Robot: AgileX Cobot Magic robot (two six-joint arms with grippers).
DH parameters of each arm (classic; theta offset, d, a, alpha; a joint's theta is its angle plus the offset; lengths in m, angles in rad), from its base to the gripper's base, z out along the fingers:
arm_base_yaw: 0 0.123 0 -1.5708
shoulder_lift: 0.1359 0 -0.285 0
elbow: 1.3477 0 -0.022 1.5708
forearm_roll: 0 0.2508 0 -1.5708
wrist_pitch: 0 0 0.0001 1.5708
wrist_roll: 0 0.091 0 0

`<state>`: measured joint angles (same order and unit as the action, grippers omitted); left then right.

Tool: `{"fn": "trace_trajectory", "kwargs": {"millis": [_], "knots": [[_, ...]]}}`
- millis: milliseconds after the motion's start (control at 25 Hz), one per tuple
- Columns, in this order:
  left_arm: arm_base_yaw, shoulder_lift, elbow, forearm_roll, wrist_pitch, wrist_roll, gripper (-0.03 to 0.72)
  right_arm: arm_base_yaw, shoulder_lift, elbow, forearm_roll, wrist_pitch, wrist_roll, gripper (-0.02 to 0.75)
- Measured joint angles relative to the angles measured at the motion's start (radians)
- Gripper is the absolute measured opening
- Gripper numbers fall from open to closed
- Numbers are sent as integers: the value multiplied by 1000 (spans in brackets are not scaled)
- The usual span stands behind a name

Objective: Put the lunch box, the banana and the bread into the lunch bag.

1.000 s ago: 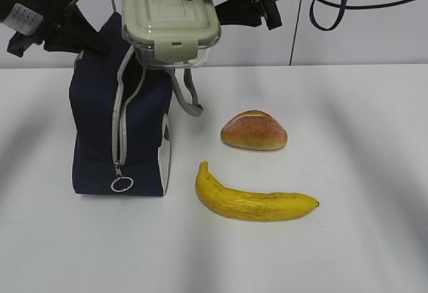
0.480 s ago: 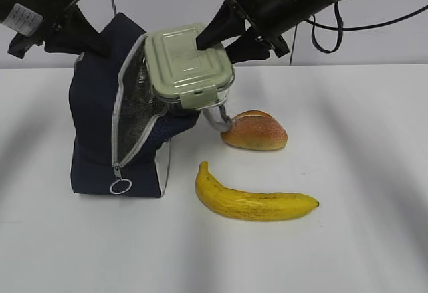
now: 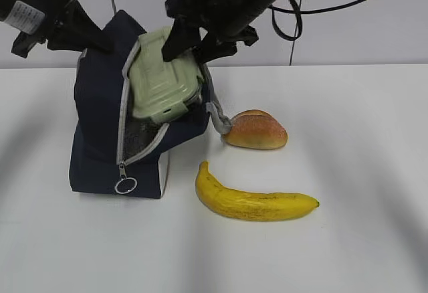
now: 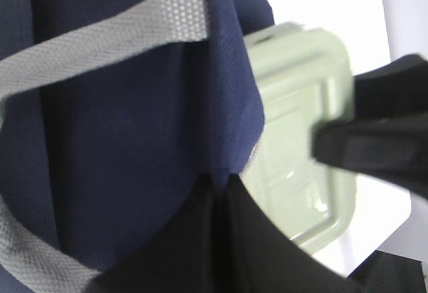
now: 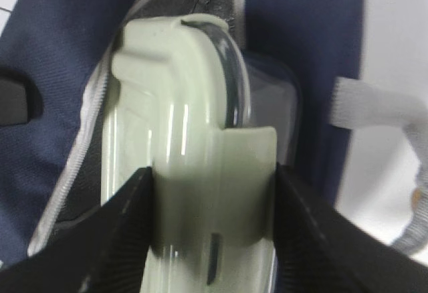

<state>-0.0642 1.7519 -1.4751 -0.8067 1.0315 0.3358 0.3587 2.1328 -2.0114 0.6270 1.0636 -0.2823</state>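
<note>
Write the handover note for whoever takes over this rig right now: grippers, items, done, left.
Left gripper: shut on the lunch bag top edge, holding it open.
Right gripper: clamped on the lunch box, tilted, partly inside the bag mouth.
Bread and banana: on the table, right of the bag.
Done: nothing fully in.
Left: seat and release box, then bread, banana.

Your exterior camera looks down at a slant across the white surface (image 3: 348,172), front-on, at middle distance. Your left wrist camera presses close against the lunch bag (image 4: 120,139); the right wrist camera peers tightly along the lunch box (image 5: 194,172). All three views share box and bag.
</note>
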Motion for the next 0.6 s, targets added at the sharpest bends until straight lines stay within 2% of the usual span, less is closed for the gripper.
{"fn": "trace_trajectory", "kwargs": {"millis": [280,600], "knots": [[0,0,0,-3,0,0,-3,92,52,0,-32,-105,53,384],[0,0,0,14,-1,0,-3,120,158,-2,68,-186,58,384]]}}
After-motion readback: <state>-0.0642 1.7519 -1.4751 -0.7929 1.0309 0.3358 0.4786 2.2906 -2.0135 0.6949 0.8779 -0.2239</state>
